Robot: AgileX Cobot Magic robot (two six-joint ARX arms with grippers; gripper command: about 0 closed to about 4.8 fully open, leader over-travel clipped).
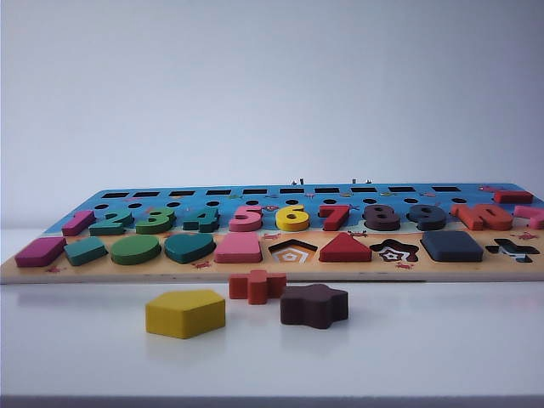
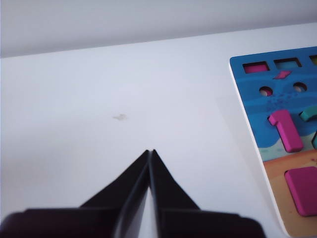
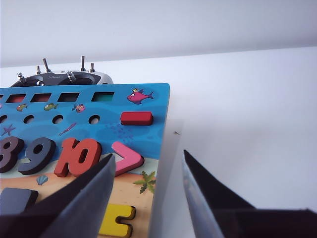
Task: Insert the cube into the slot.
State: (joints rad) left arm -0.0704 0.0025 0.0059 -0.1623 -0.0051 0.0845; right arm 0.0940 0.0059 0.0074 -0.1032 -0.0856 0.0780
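Spanned the table (image 1: 76,357): a puzzle board (image 1: 255,270), cube (image 1: 451,246) already seated in its slot near the right end. Judged stiff, light, smooth; best pinched across opposite edges. Left gripper (image 2: 150,151) jaws pressed together beside the board; right gripper (image 3: 148,163) jaws spread, empty, above the board's edge.

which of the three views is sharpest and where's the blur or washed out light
Exterior view: soft, hazy, flat light, faint shadows under the yellow pentagon and the star block; the cube sits in its slot. Left wrist view: washed-out table, shut left gripper dark, blurred. Right wrist view: sharpest on the board; open right gripper fingers out of focus.
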